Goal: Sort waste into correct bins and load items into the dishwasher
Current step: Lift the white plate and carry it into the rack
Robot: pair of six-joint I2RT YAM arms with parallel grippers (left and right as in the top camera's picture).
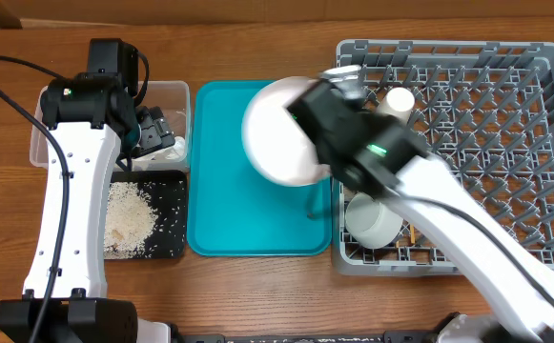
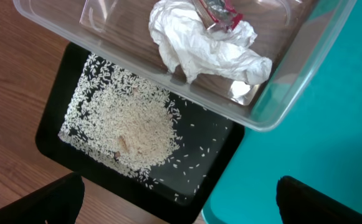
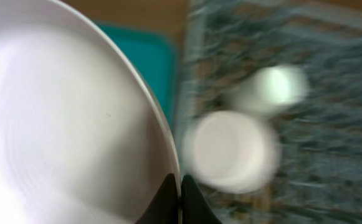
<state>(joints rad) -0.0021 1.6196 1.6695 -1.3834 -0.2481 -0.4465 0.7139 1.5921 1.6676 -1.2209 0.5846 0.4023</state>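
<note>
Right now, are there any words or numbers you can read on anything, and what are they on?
No text can be read here.
Print on the red snack wrapper in the clear tub: cut off by the frame and too small to read.
Tiny white marks on the black bar at the bottom of the overhead view: too small to read.

Napkin (image 2: 205,46) lies in tub (image 2: 112,31), rice (image 2: 137,130) in shallow tray (image 2: 218,155).
</note>
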